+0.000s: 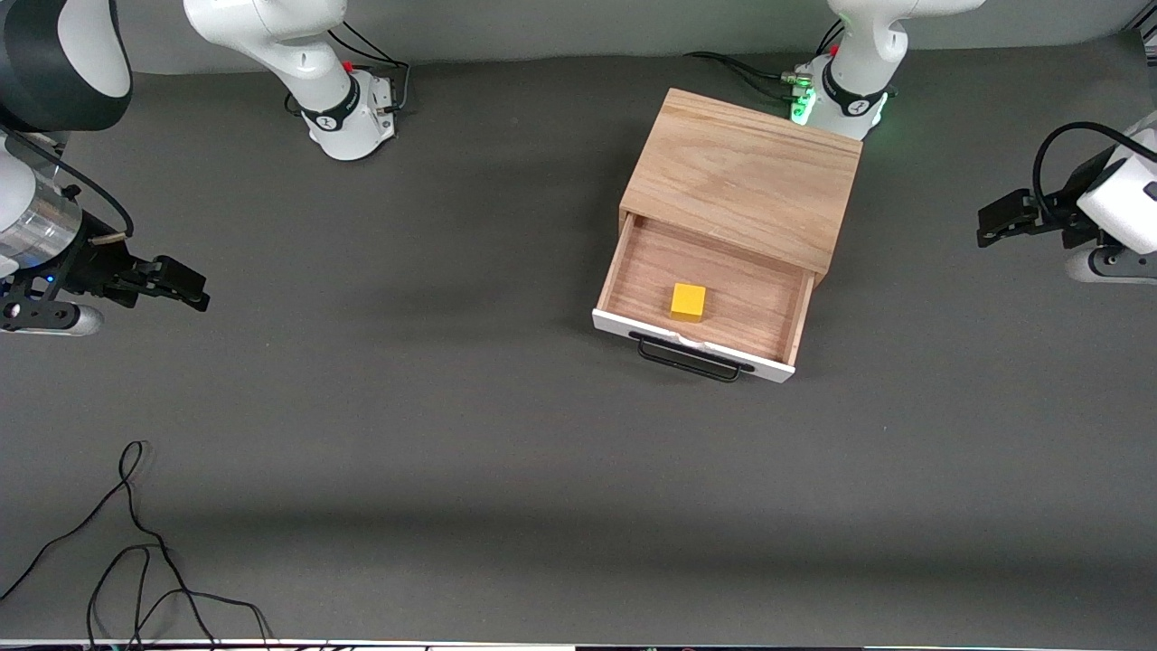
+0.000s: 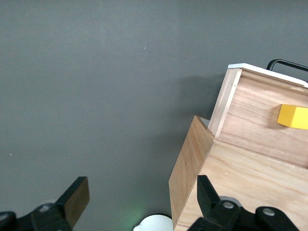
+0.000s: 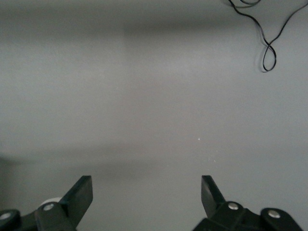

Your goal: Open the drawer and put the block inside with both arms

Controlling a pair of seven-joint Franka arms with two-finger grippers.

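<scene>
The light oak box [image 1: 746,176] stands near the left arm's base. Its drawer [image 1: 705,294] is pulled out toward the front camera, with a white front panel and a black bar handle [image 1: 691,357]. The yellow block [image 1: 688,302] lies inside the drawer on its wooden floor; it also shows in the left wrist view [image 2: 293,117]. My left gripper [image 1: 994,221] is open and empty, up in the air over the table at the left arm's end, apart from the box. My right gripper [image 1: 185,285] is open and empty over the bare table at the right arm's end.
A loose black cable [image 1: 136,542] lies on the grey table near the front edge at the right arm's end; it also shows in the right wrist view [image 3: 269,43]. The two arm bases [image 1: 348,113] stand along the table's edge farthest from the front camera.
</scene>
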